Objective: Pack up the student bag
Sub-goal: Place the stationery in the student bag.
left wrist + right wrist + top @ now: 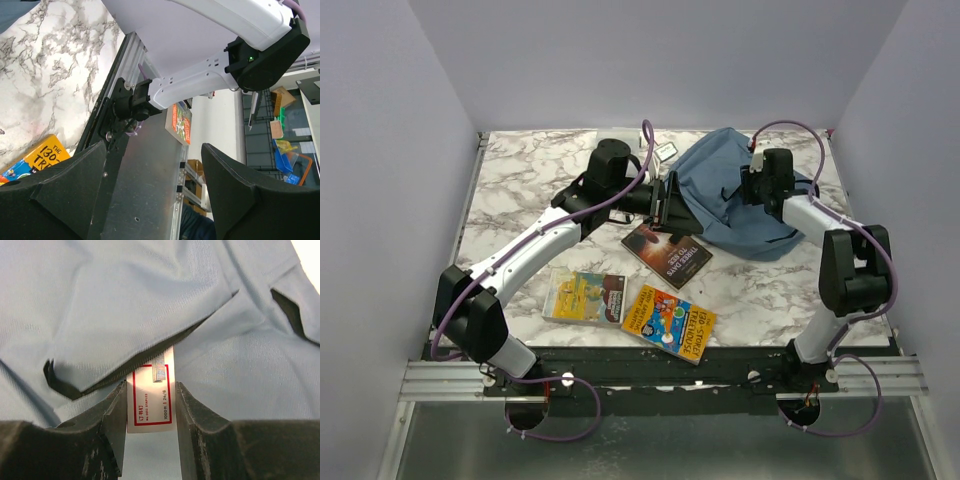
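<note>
The dusty-blue student bag (735,200) lies at the back right of the table. In the right wrist view its fabric (125,300) fills the frame, with a dark zip slit across it. My right gripper (758,182) is over the bag. In its own view it (150,405) is shut on a small white staples box (150,400) with a red border, whose far end is tucked under the zip edge. My left gripper (665,205) is at the bag's left edge. In its own view it (155,200) is open and empty.
A dark book (667,252) lies just in front of the bag. A yellow-green book (585,297) and an orange book (670,322) lie near the front edge; the orange one also shows in the left wrist view (45,157). A small pale item (666,150) sits at the back.
</note>
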Motion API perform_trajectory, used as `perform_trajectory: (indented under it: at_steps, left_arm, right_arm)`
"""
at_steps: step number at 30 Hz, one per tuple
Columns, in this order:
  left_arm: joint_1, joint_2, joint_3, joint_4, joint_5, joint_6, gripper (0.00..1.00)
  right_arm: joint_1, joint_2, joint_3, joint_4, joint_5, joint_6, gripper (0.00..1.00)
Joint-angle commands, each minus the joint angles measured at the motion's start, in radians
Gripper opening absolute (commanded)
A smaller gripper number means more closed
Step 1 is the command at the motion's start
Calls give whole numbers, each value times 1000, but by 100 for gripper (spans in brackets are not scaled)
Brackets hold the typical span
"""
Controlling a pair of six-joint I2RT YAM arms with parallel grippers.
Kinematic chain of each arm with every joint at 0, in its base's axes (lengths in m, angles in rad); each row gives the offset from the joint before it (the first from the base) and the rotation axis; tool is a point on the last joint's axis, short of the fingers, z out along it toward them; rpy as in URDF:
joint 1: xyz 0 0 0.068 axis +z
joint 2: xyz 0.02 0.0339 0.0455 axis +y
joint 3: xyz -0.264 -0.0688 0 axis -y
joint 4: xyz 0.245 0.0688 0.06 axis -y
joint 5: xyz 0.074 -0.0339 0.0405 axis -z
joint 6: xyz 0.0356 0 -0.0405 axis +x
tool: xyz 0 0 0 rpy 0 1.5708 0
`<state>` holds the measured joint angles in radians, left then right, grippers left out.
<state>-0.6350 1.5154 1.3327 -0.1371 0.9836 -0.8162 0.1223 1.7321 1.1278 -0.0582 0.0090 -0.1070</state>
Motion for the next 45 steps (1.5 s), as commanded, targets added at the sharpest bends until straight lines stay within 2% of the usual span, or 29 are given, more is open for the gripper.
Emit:
perform_trajectory:
  at_steps: [1,6,12,16,19,22,26,33,39,41,45]
  left_arm:
    - [-3,14,-4,19,38,-4,80]
    - [-3,15,-4,19,39,-3,80]
    - [-2,25,-5,18,37,-4,80]
    - [-3,28,-10,22,34,-6,80]
    - [-3,23,-9,22,34,-6,80]
    - [-3,21,-7,22,36,-7,80]
    - [-3,18,-9,24,38,-10,80]
    - [-4,-2,-12,28,32,-7,80]
    - [-6,-5,-12,28,33,-8,80]
    - [-7,-6,-12,28,33,-9,80]
    - [-12,-5,-13,30,32,-8,80]
  right_arm:
    - [-6,59,23,199,29,-9,35]
    - [-6,129,-31,442,40,98,35]
    - [-6,139,-163,722,72,421,37]
    - [-6,152,-199,800,88,598,37]
    - [-10,146,-215,803,126,754,37]
    - [-15,136,-215,794,93,891,38]
    - [-16,149,-196,712,76,1131,40]
    - [-39,246,-233,912,-130,1479,46]
    - [-49,298,-266,1072,-151,1702,49]
    - [-49,313,-255,1072,-145,1769,52]
    - [-54,332,-185,960,-168,1901,60]
